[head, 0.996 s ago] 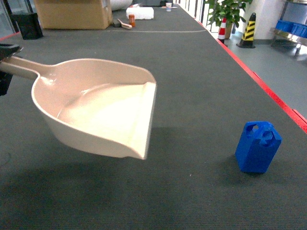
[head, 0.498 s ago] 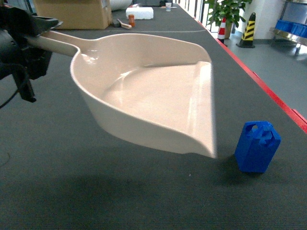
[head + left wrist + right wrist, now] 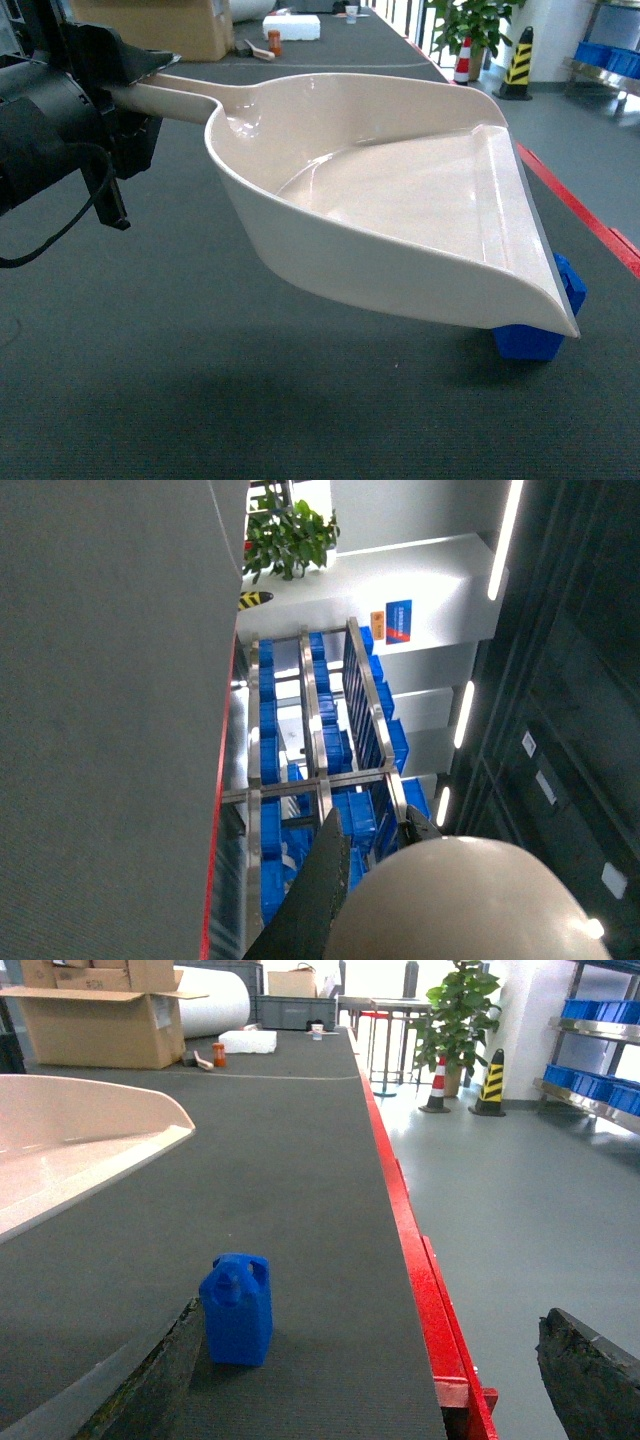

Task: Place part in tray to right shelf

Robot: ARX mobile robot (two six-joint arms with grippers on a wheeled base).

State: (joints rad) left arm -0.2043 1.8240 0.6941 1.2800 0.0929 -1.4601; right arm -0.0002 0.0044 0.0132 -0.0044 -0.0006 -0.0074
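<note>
The left gripper [image 3: 120, 85] is closed on the handle of the tray [image 3: 400, 190] and holds the tray clear of the counter [image 3: 200, 400], its shadow lying on the dark mat beneath. The handle points toward the counter's left edge; the flat front lip faces the right edge, which is trimmed in red. The tray is tilted, with the lip corner nearest the camera lowest. The inside of the tray is glossy and holds nothing visible. The part [image 3: 545, 335] stands upright on the counter near the right edge, toward the near end. In the head view the low corner of the lip covers most of it, so only its base and one side show. The right wrist view shows the part [image 3: 237, 1307] whole, handle hole uppermost, with the tray [image 3: 90, 1130] to its left and raised above it; a clear strip of mat lies between them, so the two are apart. The right gripper's two fingers [image 3: 150, 1385] appear at the lower corners of that view, spread wide with nothing between them, and the part sits ahead of the gap, nearer the left finger. In the left wrist view the tray handle [image 3: 460, 900] fills the lower right, with one dark finger [image 3: 320, 890] against it. A steel rack [image 3: 320, 740] stocked with blue bins stands beyond the red edge. At the far end of the counter are a cardboard box [image 3: 160, 25] and a white block [image 3: 292, 25].
</note>
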